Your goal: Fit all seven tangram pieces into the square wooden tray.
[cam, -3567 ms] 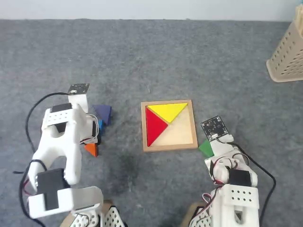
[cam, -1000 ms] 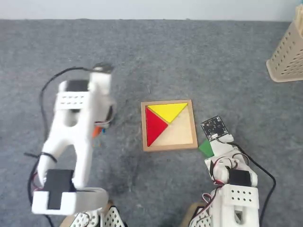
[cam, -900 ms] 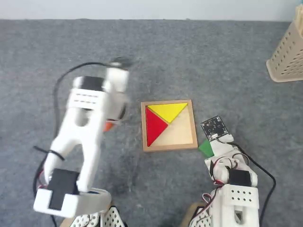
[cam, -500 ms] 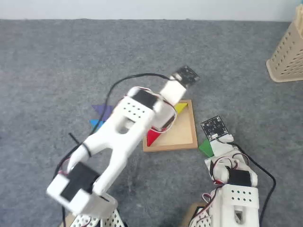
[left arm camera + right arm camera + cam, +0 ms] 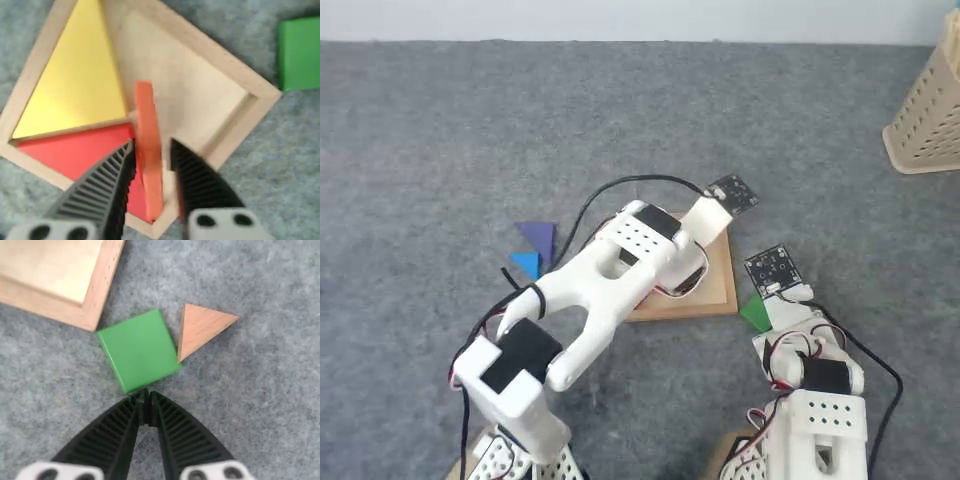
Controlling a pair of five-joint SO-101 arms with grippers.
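Left wrist view, orange piece (image 5: 146, 115) being let go by left pincer (image 5: 151, 144), over tray (image 5: 264, 93)

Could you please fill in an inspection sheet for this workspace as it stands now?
Surface: grey felt-like cover, nothing spilled.
Job's things: square wooden tray holds yellow triangle and red triangle; orange piece being released on edge in it; green square and wood-coloured triangle beside the tray; purple triangle and blue piece on its other side.
Clutter: nothing seen.
Grippers: left gripper opening around orange piece; right gripper shut, empty, near green square.
Cables: black cable loops over left arm; second cable trails beside right arm.
Surroundings: beige slotted basket at far right.
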